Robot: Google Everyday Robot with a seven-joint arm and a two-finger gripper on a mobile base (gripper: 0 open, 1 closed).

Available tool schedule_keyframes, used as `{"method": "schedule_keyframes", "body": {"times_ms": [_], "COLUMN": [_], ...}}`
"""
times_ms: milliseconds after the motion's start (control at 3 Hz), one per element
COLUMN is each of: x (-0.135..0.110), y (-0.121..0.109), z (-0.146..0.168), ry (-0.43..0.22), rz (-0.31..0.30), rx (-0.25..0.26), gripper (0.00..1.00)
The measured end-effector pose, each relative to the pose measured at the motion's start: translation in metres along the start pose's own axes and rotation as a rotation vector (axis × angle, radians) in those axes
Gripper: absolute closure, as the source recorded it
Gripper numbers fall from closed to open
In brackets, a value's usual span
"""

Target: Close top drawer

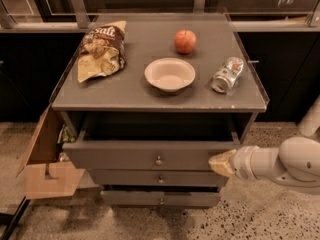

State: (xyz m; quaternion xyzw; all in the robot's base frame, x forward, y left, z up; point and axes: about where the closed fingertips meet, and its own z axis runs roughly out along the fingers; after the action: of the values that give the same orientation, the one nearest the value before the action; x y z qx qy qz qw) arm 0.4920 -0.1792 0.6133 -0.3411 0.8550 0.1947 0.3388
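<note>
The top drawer (125, 156) is a wide grey front with a small round knob (159, 160) at its centre. It stands pulled out a little from the grey cabinet, with a dark gap behind its front. My gripper (218, 163) comes in from the right on a white arm and its yellowish tip touches the right end of the drawer front. Two shorter grey drawer fronts (160, 179) sit below it.
On the cabinet top (135, 91) lie a chip bag (102, 49), a red apple (185, 41), a white bowl (170, 74) and a tipped can (227, 74). An open cardboard box (47, 159) stands at the left on the speckled floor. A counter runs behind.
</note>
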Motion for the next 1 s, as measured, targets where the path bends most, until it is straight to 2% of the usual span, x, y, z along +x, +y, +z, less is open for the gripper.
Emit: {"method": "schedule_keyframes", "body": {"times_ms": [333, 667, 1000], "x": [0.0, -0.013, -0.017], "y": [0.0, -0.015, -0.019], "z": [0.0, 0.01, 0.013], "ry": [0.0, 0.009, 0.014], "rz": [0.0, -0.013, -0.018], "rx": [0.0, 0.012, 0.016], "gripper": [0.55, 0.32, 0.09]}}
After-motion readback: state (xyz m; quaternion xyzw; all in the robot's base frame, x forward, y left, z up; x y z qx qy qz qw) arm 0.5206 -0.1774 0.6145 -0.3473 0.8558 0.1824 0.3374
